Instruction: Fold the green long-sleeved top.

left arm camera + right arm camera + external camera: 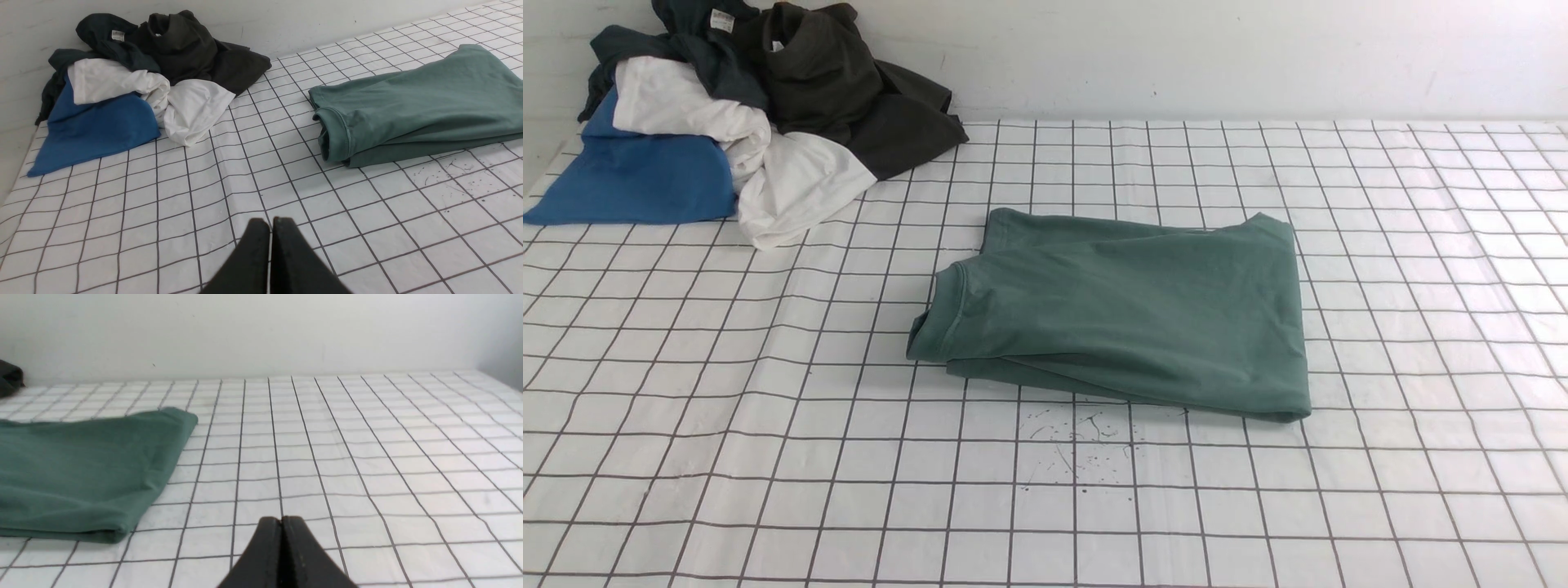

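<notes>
The green long-sleeved top (1127, 314) is seen in the centre of the front view, laid on the table (727, 425), which is covered with a white sheet ruled in a dark grid. The garment is folded into a compact, roughly rectangular stack. Its long axis is run across the frame from left to right, tilted slightly so that the right end sits lower in the picture. The ribbed neck opening (947, 302) is pointed toward the left of the frame, and the folded edge at the right is closed and smooth. Several layers are visible along the lower edge, where one layer is stepped out beneath another. The fabric is a muted sage green, with soft creases across the upper face. No logo and no sleeves can be made out on the exposed surface.

A pile of other clothes is kept in the upper left of the front view, well apart from the top: a blue garment (637, 175), a white garment (768, 175), a dark teal-black garment (698, 49) and a dark olive-brown garment (849, 90).

Small dark specks (1078, 449) are marked on the sheet just below the top.

The left hand (270, 222) is closed, finger against finger, with nothing held. The right hand (282, 520) is likewise closed and empty. Both are held above bare sheet, apart from the top.
</notes>
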